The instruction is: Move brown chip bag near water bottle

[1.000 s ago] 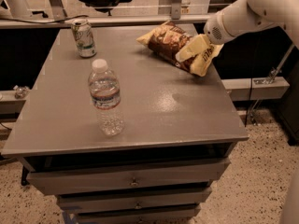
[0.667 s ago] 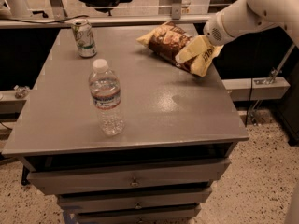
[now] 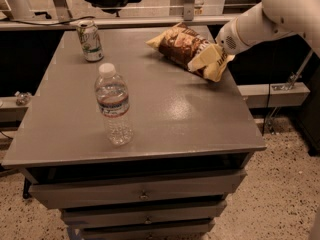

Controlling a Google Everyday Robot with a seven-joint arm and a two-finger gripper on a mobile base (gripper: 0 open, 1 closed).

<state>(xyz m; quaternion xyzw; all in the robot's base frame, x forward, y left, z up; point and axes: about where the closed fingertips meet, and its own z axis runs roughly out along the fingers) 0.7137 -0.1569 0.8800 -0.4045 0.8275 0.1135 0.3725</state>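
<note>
Set at the far right corner of the desk (image 3: pixel 175 109), the end effector (image 3: pixel 216 59) sits at the tip of a white arm (image 3: pixel 270 16) that enters from the upper right. It meets the right end of the brown chip bag (image 3: pixel 182 44), where pale yellow shapes overlap the dark crinkled foil. Whether it is apart, together or clamped on the bag cannot be told from this view.

The brown chip bag is at the back right of the desk, lying lengthwise and slanted, its pale left end pointing toward the rear edge and its right end near the right edge under the end effector. A dark shadow shows beneath that right end.

The water bottle (image 3: pixel 114 104) stands upright on the front left part of the desk, white cap on top and a blue-and-white label band around its upper body. It is well apart from the bag, with bare grey surface between them.

A green-and-white drink can (image 3: pixel 90 40) stands upright at the back left corner, behind the bottle.

Below the desk top are drawers (image 3: pixel 145 194) with small knobs, and the floor (image 3: pixel 280 194) is speckled
</note>
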